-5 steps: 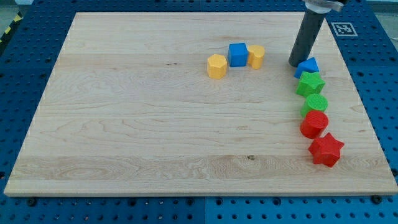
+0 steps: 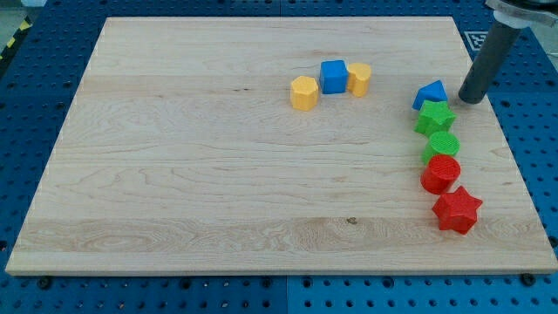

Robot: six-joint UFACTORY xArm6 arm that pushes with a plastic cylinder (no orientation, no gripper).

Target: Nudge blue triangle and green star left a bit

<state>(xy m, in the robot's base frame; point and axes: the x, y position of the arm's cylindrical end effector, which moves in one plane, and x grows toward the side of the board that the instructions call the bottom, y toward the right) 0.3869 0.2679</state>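
The blue triangle (image 2: 431, 93) sits near the board's right edge, at the top of a column of blocks. The green star (image 2: 434, 117) lies just below it, touching it. My tip (image 2: 470, 98) is on the board to the right of the blue triangle, a small gap apart, and up-right of the green star. The dark rod rises from it toward the view's top right corner.
Below the green star stand a green round block (image 2: 441, 145), a red round block (image 2: 440, 174) and a red star (image 2: 457, 209). A yellow hexagon (image 2: 303, 92), a blue cube (image 2: 332, 77) and a second yellow block (image 2: 358, 78) cluster at top centre. The board's right edge (image 2: 499, 122) is close.
My tip has moved from the left side of the blue triangle over to its right side. The blocks have not visibly shifted.
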